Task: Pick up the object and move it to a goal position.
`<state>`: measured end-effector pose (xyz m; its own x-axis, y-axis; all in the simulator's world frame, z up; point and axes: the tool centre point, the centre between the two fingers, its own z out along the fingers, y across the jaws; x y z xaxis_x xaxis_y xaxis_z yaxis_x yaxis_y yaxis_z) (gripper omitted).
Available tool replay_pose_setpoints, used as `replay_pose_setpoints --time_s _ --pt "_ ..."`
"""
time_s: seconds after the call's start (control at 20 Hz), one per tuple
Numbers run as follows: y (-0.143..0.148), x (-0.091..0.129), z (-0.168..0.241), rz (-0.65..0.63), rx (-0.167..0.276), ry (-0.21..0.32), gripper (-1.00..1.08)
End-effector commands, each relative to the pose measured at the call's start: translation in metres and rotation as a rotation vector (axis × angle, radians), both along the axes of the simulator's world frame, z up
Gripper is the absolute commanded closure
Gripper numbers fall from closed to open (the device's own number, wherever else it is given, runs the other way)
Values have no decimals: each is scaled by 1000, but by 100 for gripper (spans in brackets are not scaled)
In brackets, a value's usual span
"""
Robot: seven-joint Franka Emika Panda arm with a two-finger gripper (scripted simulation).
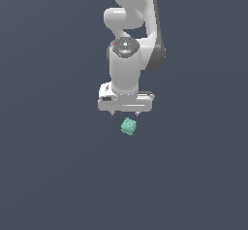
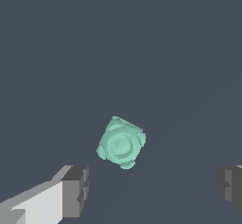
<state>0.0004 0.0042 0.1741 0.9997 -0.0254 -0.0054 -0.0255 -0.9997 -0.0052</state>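
Note:
The object (image 1: 128, 126) is a small mint-green lumpy blob lying on the dark grey floor. In the exterior view it sits just in front of and below the white gripper (image 1: 125, 113), whose two short fingertips point down, spread wide apart. In the wrist view the blob (image 2: 121, 142) lies ahead of the open gap between the two grey finger pads (image 2: 75, 190), touching neither. The gripper (image 2: 152, 189) is open and empty.
The white arm (image 1: 131, 35) rises behind the gripper to the top of the exterior view. The plain dark grey floor (image 1: 48, 175) spreads all around.

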Motion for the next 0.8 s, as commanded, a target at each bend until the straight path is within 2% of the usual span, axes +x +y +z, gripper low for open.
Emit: replay_pose_setpoints --time_s 0.0,0.4,0.75 --pt "0 0 0 0 0 0 -92" --pt "-22 -5 -6 -57 16 1 -92" --pt "-21 -5 -8 -67 16 1 -92"
